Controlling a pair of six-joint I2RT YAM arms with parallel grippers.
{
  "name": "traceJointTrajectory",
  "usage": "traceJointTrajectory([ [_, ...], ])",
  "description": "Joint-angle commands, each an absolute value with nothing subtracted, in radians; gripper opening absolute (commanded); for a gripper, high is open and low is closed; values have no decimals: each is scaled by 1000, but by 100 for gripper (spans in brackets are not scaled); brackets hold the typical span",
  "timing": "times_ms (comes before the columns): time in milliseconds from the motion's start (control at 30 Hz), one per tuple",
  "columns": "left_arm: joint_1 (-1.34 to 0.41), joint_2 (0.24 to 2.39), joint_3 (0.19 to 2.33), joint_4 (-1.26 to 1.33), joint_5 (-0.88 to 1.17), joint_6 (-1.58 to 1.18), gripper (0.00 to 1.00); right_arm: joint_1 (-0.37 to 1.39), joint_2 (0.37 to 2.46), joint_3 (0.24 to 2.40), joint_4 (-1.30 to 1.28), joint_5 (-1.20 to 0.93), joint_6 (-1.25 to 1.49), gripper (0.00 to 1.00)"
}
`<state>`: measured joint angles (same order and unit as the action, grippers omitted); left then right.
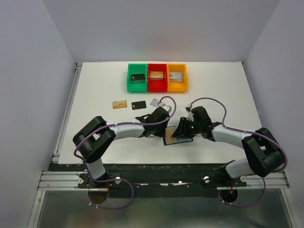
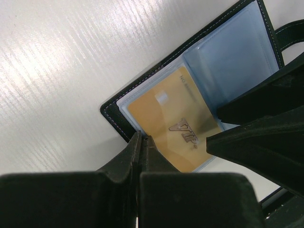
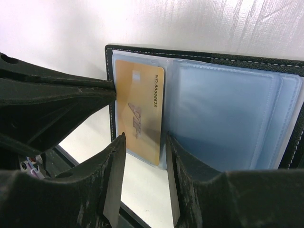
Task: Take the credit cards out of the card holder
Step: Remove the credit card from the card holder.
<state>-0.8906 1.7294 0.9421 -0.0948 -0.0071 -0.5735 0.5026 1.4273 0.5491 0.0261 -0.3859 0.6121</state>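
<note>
Seen from above, two black robot arms reach in over a white desk (image 1: 95,95). Between their tips lies a small flat black bifold card holder (image 1: 176,139), open, with its glossy bluish-grey plastic pockets facing up.

Farther back on the desk, well apart from the holder, lie three thin loose cards: a tan-gold card (image 1: 119,103), a black card (image 1: 138,105) and a silver-grey card (image 1: 156,101). Behind them is a row of green, red and orange plastic bins (image 1: 157,77).

The wrist views show a thin tan-gold plastic VIP card (image 3: 140,109) in one pocket of the holder. The left fingers (image 2: 128,164) are pressed together, holding nothing. Their tip rests at the holder's stitched edge beside that card and seems to pin the holder down. The right fingers (image 3: 116,175) stand partly spread, one on each side of the VIP card's near end. I cannot tell whether they touch its edges.

The VIP card is probably light, stiff and slick, and the pocket film is likely to grip it a little. The holder looks light and floppy, so it would likely drag along unless held down. The best place to hold the card is its near short end, pulling straight along the pocket's length. A skewed pull could jam a corner in the film.
</note>
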Motion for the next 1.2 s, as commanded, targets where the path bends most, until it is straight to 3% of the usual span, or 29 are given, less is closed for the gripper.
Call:
traceJointTrajectory([
  [0,-888,1767,939,-118,-21,-577,0,506,1454,522,57,-406,615,47],
  [1167,-888,1758,899,-72,-2,-600,0,491,1414,403,385,-541,770,44],
])
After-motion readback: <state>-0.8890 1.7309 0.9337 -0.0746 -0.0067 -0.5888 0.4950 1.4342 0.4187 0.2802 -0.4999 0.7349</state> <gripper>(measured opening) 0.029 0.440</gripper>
